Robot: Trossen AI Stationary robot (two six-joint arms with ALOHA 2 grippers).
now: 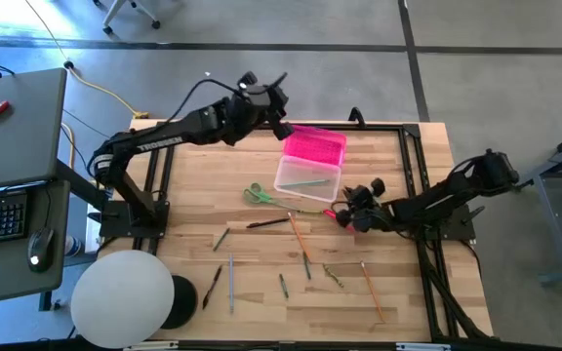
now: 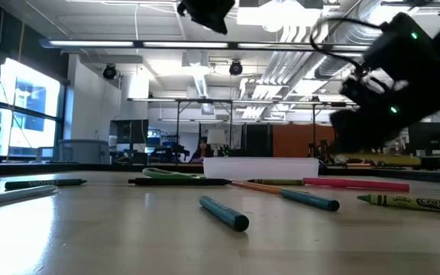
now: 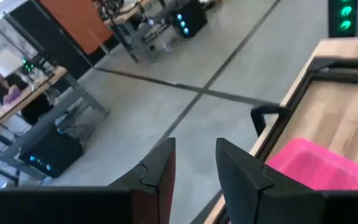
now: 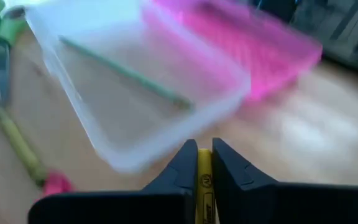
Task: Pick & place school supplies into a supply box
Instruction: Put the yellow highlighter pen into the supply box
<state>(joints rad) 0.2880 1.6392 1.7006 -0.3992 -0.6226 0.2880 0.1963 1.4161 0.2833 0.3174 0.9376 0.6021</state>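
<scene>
One supply box lies open, its pink lid on the far side, with one green pencil in the clear base. One pair of green scissors lies just beside the box. The right gripper, near the box, pinches a yellow crayon. The left gripper hangs spread beyond the lid.

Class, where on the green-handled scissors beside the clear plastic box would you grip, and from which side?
Probably the narrow blade section of the green-handled scissors, from straight above, fingers across it: they lie flat, and the looped handles look wider.
</scene>
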